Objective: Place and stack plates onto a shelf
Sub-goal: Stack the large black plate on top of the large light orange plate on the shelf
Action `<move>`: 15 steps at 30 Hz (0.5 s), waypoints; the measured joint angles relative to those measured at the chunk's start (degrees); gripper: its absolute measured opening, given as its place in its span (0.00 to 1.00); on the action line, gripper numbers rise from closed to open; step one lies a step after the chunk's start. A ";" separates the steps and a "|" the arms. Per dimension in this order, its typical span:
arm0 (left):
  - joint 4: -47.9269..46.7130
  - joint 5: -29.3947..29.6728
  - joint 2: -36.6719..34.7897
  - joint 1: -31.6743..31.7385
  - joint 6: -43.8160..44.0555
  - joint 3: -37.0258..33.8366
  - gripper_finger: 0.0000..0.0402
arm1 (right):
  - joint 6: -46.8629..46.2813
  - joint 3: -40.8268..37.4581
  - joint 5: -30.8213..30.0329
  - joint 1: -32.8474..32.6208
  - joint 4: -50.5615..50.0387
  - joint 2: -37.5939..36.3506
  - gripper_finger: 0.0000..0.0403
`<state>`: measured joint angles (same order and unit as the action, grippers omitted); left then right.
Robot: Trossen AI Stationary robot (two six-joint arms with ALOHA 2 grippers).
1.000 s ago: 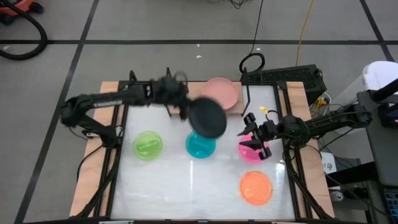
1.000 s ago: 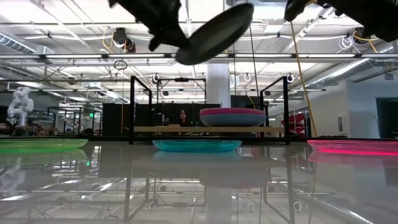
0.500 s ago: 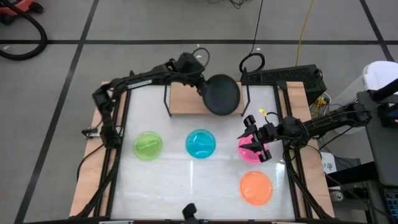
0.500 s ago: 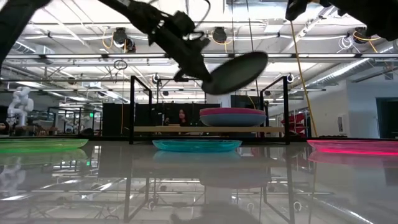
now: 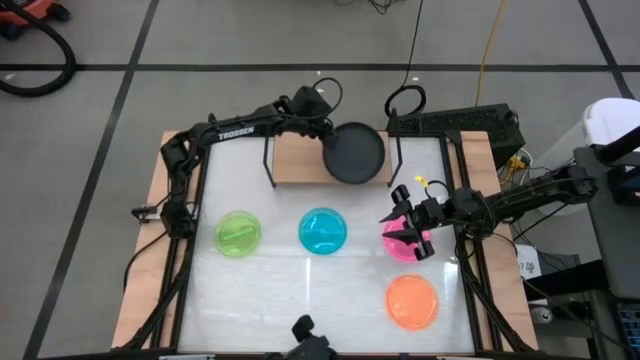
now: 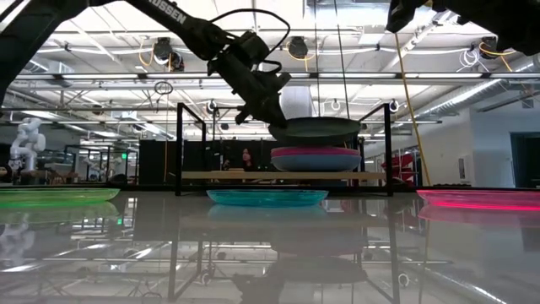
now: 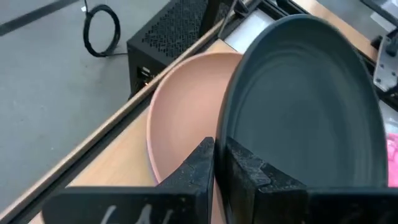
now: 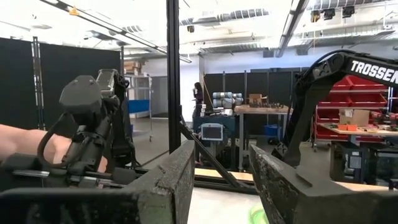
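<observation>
1. High view: the left gripper [image 5: 322, 128] pinches the rim of the black plate [image 5: 354, 153] and holds it over the right half of the shelf [image 5: 296, 163]. The plate extends from the fingers toward the robot's right, covering the stack beneath. The green plate [image 5: 239, 233], cyan plate [image 5: 323, 231], pink plate [image 5: 404, 243] and orange plate [image 5: 412, 301] lie on the white tabletop [image 5: 300, 290]. The right gripper [image 5: 412, 228] hangs high above the pink plate with its fingers spread and holding nothing.

2. Low view: the black plate [image 6: 315, 128] is nearly level and sits just above the stack on the shelf board [image 6: 278, 176], with a thin gap between them. The magenta plate [image 6: 314, 153] shows over a blue plate [image 6: 314, 163]. The left gripper [image 6: 272, 111] grips the black plate's near-left edge from above. This gap is what the coming move turns on: I judge that a short, straight descent would seat the plate.

3. Left wrist view: the fingers [image 7: 193, 171] press together on the black plate's [image 7: 305, 106] rim. The salmon plate [image 7: 186, 118] lies directly below, slightly offset.

4. Right wrist view: the right gripper's [image 8: 222, 180] fingers stand apart, empty.
</observation>
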<state>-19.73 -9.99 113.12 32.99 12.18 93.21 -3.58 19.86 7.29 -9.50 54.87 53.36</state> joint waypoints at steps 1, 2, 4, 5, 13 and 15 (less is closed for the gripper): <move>0.41 0.73 0.00 -0.02 0.38 0.00 0.08 | 0.10 0.00 0.00 0.00 0.04 0.00 0.33; 0.88 1.80 0.00 -0.04 0.54 0.00 0.08 | 0.20 0.00 0.00 0.00 0.05 0.00 0.33; 1.96 4.00 -0.02 -0.04 0.67 0.00 0.08 | 0.21 0.00 0.00 0.00 0.04 0.00 0.33; 2.47 4.74 0.00 -0.02 0.77 0.00 0.09 | 0.22 0.00 0.00 0.00 0.05 0.00 0.33; 6.18 5.60 -0.01 0.15 1.64 0.00 0.12 | 0.20 0.00 0.00 0.00 -0.08 0.00 0.33; 6.16 5.61 -0.02 0.13 1.66 0.00 0.15 | 0.20 0.00 0.00 0.00 -0.13 0.00 0.33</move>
<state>-13.57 -4.37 113.10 33.13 13.85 93.21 -3.38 19.86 7.29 -9.50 54.74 53.36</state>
